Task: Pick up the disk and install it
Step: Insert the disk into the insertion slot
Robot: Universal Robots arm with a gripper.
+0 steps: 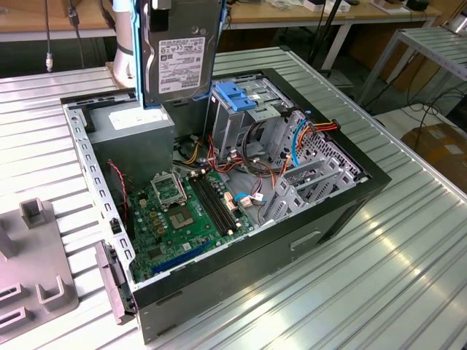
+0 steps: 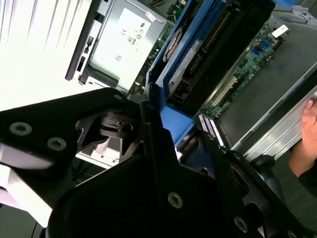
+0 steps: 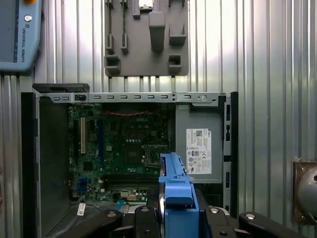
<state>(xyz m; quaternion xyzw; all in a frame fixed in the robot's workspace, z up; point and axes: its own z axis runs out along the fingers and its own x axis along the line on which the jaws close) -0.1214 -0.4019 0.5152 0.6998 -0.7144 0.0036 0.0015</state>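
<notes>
Grey fixture plate (image 1: 33, 270) lies at 8 o'clock in the exterior view, on the ribbed bench (image 1: 379, 277).

The disk (image 1: 182, 51) hangs upright at 11 to 12 o'clock, label side to the camera. It is clear of the open computer case (image 1: 255, 270), above the corner with the power supply (image 1: 135, 127). At 4 o'clock from the disk stands the drive cage, its light-blue latch (image 1: 235, 95) just beside the disk's lower corner.

Jaws: in the second wrist view the black fingers (image 2: 151, 116) are closed narrow on the disk's blue rail end (image 2: 176, 121). They carry nothing else.

Handling, as a judgement:
- Dense for its size and rigid.
- Smooth metal faces, likely slick.
- Shock-sensitive.
- The plastic rails may flex.
- Best held by the rails or end tab, keeping off the circuit-board face.

Hard to make out:
- The frame edge cuts off the disk's upper end in the exterior view.
- In both wrist views the finger bodies cover the exact pad contact.
- Cables (image 1: 266, 157) screen the cage's inner slots.
- A person's hand (image 2: 309, 119) intrudes at the frame edge of the second wrist view.
</notes>
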